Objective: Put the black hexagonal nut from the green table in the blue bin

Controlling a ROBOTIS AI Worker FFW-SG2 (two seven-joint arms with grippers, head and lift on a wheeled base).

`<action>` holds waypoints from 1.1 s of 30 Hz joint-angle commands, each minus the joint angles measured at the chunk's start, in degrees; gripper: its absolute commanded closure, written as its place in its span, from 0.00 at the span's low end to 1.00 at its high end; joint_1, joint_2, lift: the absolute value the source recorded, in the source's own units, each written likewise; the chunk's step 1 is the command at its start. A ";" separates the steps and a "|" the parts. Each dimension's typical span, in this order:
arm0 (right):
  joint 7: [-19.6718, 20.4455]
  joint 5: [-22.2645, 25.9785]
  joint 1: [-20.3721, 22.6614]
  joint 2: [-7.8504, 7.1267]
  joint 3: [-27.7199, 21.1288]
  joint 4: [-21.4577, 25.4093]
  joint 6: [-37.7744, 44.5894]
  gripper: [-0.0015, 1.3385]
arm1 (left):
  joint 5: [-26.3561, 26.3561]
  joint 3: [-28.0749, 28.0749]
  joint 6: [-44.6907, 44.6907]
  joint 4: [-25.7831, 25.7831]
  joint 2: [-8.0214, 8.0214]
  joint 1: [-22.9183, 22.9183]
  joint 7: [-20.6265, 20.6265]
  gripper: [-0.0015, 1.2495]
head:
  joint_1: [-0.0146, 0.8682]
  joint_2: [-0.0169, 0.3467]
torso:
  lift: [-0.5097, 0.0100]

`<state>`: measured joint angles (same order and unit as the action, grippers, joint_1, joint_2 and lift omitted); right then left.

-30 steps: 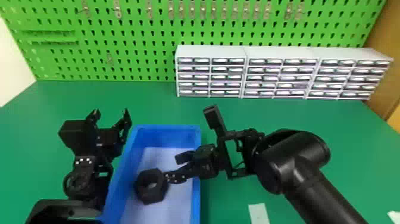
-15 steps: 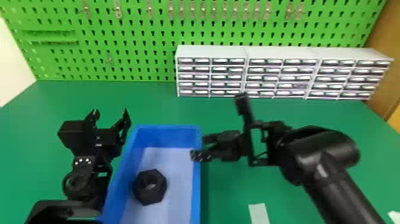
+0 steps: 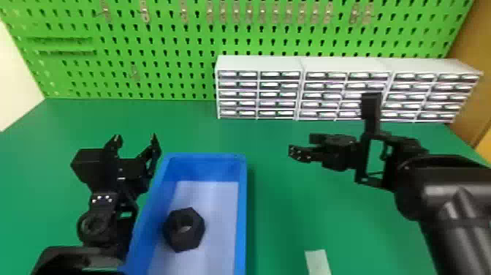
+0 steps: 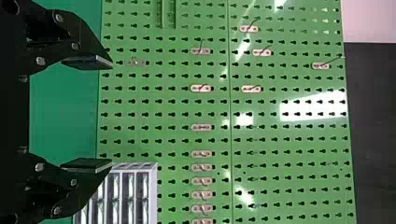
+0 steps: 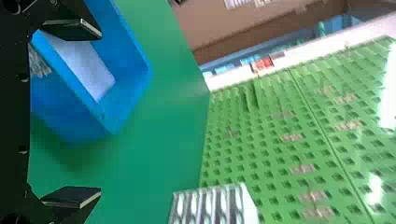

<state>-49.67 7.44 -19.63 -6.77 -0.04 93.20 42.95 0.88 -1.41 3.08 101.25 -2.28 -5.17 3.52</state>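
And the black hexagonal nut [image 3: 184, 229] is in, down on the pale floor of the blue bin [image 3: 241, 219], nearer its left wall, its hole facing up; nothing grips it; out to the right of the bin comes the right gripper [image 3: 300, 145], empty, its fingers [image 5: 70, 197] spread wide in its own wrist view; over on the left, just beside the bin's left wall, the left gripper [image 3: 135, 138] points towards the back, only part open and empty; all this at the green table [image 3: 281, 212], with a pale strip [image 3: 318, 261] lying near the front, right of the bin, and grey drawer cabinets [image 3: 259, 63] lined up behind, before the green pegboard [image 3: 175, 55]
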 commanded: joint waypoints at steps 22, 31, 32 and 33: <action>27.00 5.92 12.68 4.13 -12.17 6.55 -22.21 0.09 | 0.26 -0.09 0.00 0.00 0.00 -0.36 0.00 0.40 | 0.76 0.20 | 0.80; 32.71 1.08 16.64 6.82 -14.55 7.26 -29.33 0.09 | 0.70 -0.18 0.00 0.00 0.00 -0.63 0.00 0.40 | 0.76 0.20 | 0.80; 32.80 0.38 16.90 6.82 -14.81 7.26 -29.94 0.10 | 0.79 -0.09 0.00 0.00 0.00 -0.63 0.00 0.40 | 0.76 0.20 | 0.80; 32.97 -0.76 17.16 6.82 -15.08 7.26 -30.38 0.10 | 0.79 -0.09 0.00 0.00 0.00 -0.71 0.00 0.40 | 0.76 0.20 | 0.80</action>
<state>-17.05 9.75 -3.69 -0.62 -14.14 100.32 14.86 1.49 -1.49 3.08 101.25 -2.28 -5.75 3.52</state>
